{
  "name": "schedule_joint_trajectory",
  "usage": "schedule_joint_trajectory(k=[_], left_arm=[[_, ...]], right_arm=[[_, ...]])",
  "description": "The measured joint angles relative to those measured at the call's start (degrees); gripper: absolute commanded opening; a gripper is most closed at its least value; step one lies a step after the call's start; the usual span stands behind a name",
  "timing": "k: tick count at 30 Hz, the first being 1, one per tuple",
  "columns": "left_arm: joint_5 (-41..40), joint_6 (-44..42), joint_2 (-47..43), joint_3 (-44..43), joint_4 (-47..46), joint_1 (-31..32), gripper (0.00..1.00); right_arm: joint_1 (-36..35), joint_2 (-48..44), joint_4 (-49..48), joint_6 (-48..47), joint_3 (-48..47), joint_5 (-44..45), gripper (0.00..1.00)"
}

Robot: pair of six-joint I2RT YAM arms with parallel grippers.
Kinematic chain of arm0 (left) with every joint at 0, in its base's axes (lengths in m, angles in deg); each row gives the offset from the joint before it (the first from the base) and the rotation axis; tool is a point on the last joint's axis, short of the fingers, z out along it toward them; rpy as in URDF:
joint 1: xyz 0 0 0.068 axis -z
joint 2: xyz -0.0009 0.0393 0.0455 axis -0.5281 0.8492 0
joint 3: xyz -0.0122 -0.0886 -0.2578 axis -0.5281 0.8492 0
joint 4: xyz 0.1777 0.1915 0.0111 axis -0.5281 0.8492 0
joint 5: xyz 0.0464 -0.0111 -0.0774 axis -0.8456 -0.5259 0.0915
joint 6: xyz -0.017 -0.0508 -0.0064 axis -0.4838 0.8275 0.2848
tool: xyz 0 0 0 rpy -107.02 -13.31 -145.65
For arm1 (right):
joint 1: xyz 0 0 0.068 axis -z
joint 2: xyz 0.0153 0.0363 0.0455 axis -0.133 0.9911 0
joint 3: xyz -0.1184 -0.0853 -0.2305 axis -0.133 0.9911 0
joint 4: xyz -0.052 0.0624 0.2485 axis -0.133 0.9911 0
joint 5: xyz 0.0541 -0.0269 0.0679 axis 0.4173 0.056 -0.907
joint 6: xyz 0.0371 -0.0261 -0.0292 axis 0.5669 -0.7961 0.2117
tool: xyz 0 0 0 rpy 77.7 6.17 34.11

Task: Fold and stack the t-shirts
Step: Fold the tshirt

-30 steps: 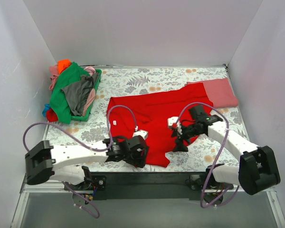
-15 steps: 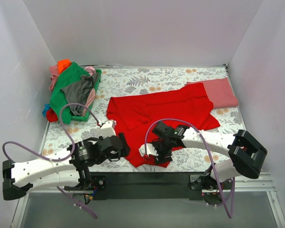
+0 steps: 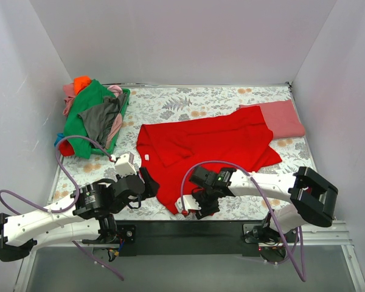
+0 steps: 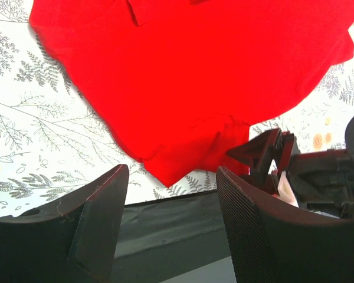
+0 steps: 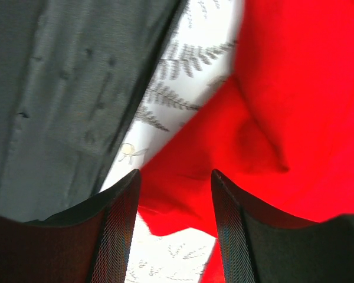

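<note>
Right hand (image 5: 174, 177) spread astride red shirt (image 3: 213, 140) hem | left hand (image 4: 171, 174) spread, empty | step likely: hem grab | next: pinch

One bright red t-shirt (image 3: 213, 143) lies mid-frame and one rose-red t-shirt (image 3: 284, 117) lies at the upper right. One green tray (image 3: 124, 102) at the upper left holds a heap showing at least six more: one green t-shirt (image 3: 82, 118), one grey t-shirt (image 3: 103, 118), one pink t-shirt, one orange t-shirt, one blue t-shirt and one red t-shirt. There is one table cloth (image 3: 194, 100) and two arms, a left arm (image 3: 48, 220) and a right arm (image 3: 264, 180).
</note>
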Motion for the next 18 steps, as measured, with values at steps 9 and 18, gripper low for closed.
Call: schedule_joint_trajectory(k=[9, 18], left_arm=[[-1.27, -1.2, 0.46, -0.02, -0.42, 0.0, 0.59], [-2.01, -3.1, -0.07, -0.07, -1.57, 0.0, 0.59]], right_arm=[[-1.9, 2.49, -0.5, 1.51, -0.44, 1.6, 0.42], [-1.84, 2.69, -1.29, 2.56, -0.9, 3.34, 0.08]])
